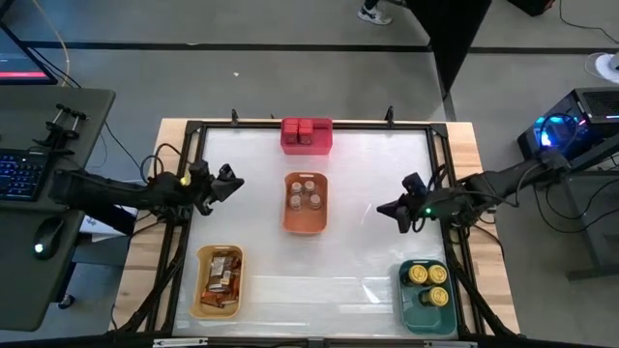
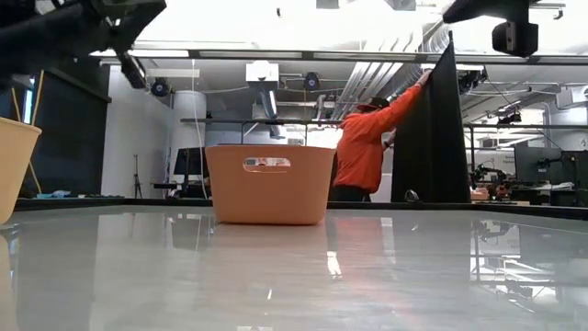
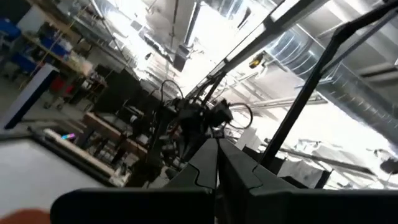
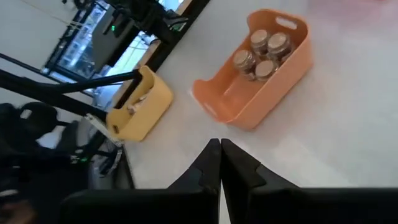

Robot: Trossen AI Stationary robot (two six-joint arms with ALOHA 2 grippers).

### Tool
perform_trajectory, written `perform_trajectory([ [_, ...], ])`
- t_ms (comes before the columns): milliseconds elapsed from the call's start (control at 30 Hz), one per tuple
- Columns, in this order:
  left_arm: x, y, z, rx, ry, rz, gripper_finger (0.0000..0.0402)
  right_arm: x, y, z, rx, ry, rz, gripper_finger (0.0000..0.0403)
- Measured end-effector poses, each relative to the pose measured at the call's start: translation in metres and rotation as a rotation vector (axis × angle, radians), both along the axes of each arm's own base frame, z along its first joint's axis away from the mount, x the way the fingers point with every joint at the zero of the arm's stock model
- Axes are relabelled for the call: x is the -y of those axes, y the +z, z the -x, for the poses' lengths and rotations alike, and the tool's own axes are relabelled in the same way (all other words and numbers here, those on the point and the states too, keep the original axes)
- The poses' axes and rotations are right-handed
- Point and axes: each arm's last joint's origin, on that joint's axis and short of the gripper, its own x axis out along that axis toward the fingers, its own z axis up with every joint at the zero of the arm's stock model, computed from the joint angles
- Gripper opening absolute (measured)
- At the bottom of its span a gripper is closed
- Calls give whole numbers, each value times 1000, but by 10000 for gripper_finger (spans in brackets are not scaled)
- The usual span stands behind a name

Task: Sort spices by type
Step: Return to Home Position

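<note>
Since the red boxes [image 1: 306,129] lie in the red bin [image 1: 306,148], the jars [image 1: 306,193] in the orange bin [image 1: 306,221], the packets [image 1: 221,275] in the yellow bin [image 1: 196,286] and the tins [image 1: 427,283] in the green bin [image 1: 416,311], only the retreat seems left. The left pincer [image 1: 234,184] and the right pincer [image 1: 383,207] are closed on nothing, one at each side of the counter [image 1: 368,261]. Best to draw each back high, clear of the bins.

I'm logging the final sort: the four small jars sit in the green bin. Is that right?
Not quite. The four small jars sit in the orange bin, as the high view shows. The green bin holds the yellow-topped tins instead.
</note>
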Motion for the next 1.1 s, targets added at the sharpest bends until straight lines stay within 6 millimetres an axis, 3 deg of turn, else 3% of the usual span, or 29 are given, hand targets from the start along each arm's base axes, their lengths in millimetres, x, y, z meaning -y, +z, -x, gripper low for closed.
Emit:
perform_trajectory([
  [267,0,-16,-2,-143,-9,13,0,1,1,4,-25,34,-151,0],
  [467,0,-19,-3,-175,-47,105,1,-3,-1,7,-57,96,-90,0],
  [733,1,-20,-3,-179,-72,131,1,8,-5,46,-217,304,22,0],
  [833,1,-20,-3,-180,-72,131,1,16,1,63,-98,387,99,0],
  [933,1,-20,-3,-182,-72,131,1,24,4,72,137,409,196,0],
  [1100,1,-20,-3,-182,-72,131,1,30,-18,69,472,379,352,0],
])
